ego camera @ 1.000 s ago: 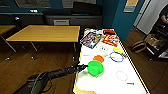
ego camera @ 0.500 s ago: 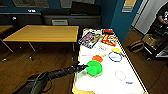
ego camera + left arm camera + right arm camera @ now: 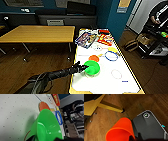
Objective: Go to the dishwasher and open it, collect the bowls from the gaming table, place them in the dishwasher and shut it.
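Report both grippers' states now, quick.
Left gripper: at the green bowl on the gaming table; fingers cannot be told.
Right gripper: holding an orange bowl.

The gaming table (image 3: pixel 130 80) had a dotted white top and a yellow-wood rim. A bright green bowl (image 3: pixel 92 68) sat tilted near its left edge, an orange paddle (image 3: pixel 94 58) just behind it. An orange bowl (image 3: pixel 120 130) showed above wooden floor.

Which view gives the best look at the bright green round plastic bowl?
The head view: the bright green round plastic bowl sits whole on the white-topped gaming table, with the left gripper at its rim. The left wrist view shows its inside close up, cropped. The right wrist view faces an orange bowl over wooden floor.
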Motion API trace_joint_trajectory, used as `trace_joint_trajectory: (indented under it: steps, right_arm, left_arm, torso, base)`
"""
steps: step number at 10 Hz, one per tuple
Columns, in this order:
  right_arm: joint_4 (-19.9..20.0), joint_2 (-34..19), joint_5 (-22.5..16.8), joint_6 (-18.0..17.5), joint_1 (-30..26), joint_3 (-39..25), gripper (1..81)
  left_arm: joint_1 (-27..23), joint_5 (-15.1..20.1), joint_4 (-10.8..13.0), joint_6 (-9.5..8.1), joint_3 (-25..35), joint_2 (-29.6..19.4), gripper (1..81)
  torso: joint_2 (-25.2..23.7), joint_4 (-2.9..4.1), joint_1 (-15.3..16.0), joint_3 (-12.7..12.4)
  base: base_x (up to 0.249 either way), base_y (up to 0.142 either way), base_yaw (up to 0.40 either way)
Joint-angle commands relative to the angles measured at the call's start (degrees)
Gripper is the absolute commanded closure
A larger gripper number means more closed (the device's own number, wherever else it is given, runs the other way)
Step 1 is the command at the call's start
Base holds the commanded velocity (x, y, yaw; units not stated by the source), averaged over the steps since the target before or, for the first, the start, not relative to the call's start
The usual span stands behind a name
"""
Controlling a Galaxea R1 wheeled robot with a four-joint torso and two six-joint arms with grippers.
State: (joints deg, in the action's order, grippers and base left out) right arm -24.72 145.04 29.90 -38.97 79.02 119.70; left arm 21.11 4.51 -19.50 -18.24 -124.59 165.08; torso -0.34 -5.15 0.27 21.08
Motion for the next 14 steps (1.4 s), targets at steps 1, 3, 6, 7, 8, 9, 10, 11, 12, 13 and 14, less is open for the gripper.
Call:
trace_joint_trajectory:
  steps: [1,3,6,7,8,9,10,11,12,13,14]
  right_arm:
    - [-1.56,-1.84,-1.25,-0.14,-1.62,-0.18,81.1]
    - [-1.56,-1.58,-1.25,-0.14,-1.62,0.08,81.1]
    - [-1.56,-1.31,-1.25,-0.49,-1.71,0.44,81.1]
    - [-1.38,-0.96,-1.25,-0.58,-1.71,1.05,81.1]
    - [-1.82,-0.61,-1.25,-1.81,-1.71,2.11,81.1]
    - [-2.61,-0.17,-1.25,-2.86,-1.71,3.25,81.1]
    - [-3.14,0.01,-1.25,-3.57,-1.71,3.78,81.1]
    - [-3.23,0.10,-1.25,-3.65,-1.89,3.86,81.1]
    - [-3.31,0.10,-1.25,-3.83,-1.89,3.86,81.1]
    - [-3.31,0.19,-1.25,-3.83,-1.89,3.86,81.1]
    - [-3.31,0.36,-1.25,-3.83,-1.89,3.95,81.1]
  left_arm:
    - [-6.83,1.29,-0.09,0.04,0.40,0.86,1.0]
    - [-5.07,0.59,-0.01,0.04,-0.48,1.57,1.0]
    - [-3.31,0.24,0.08,0.40,-0.40,1.57,1.0]
    - [-2.44,0.24,0.26,0.57,-0.48,1.83,1.0]
    - [-1.56,0.24,0.87,0.83,-0.48,2.18,1.0]
    - [-0.42,0.24,3.60,1.01,-0.48,2.71,81.1]
    - [0.03,0.32,6.41,1.01,-0.13,2.97,81.1]
    - [0.12,0.41,7.02,1.01,0.48,2.80,81.1]
    - [-0.06,0.32,7.38,1.01,1.36,2.36,81.1]
    - [-0.67,0.41,7.90,0.92,3.36,1.58,81.1]
    - [-1.81,0.41,8.08,0.92,5.93,0.60,81.1]
  torso:
    - [0.00,-0.02,0.00,0.00]
    - [0.00,0.02,0.00,0.00]
    - [0.00,0.00,0.00,0.00]
    - [0.00,0.00,0.00,0.00]
    - [0.00,0.00,0.00,0.00]
    - [0.00,0.00,0.00,0.00]
    - [0.00,0.00,0.00,0.00]
    - [0.00,0.00,0.00,0.00]
    - [0.00,0.00,0.00,0.00]
    - [0.00,0.00,0.00,0.00]
    - [0.00,0.00,0.00,0.00]
  base:
    - [0.000,0.000,0.000]
    - [0.000,0.000,0.000]
    - [0.000,0.000,0.000]
    - [0.000,0.000,0.000]
    - [0.000,0.000,0.000]
    - [0.000,0.000,0.000]
    - [0.000,0.000,0.000]
    - [0.000,0.000,0.000]
    - [0.000,0.000,0.000]
    - [0.000,0.000,0.000]
    - [0.000,0.000,0.000]
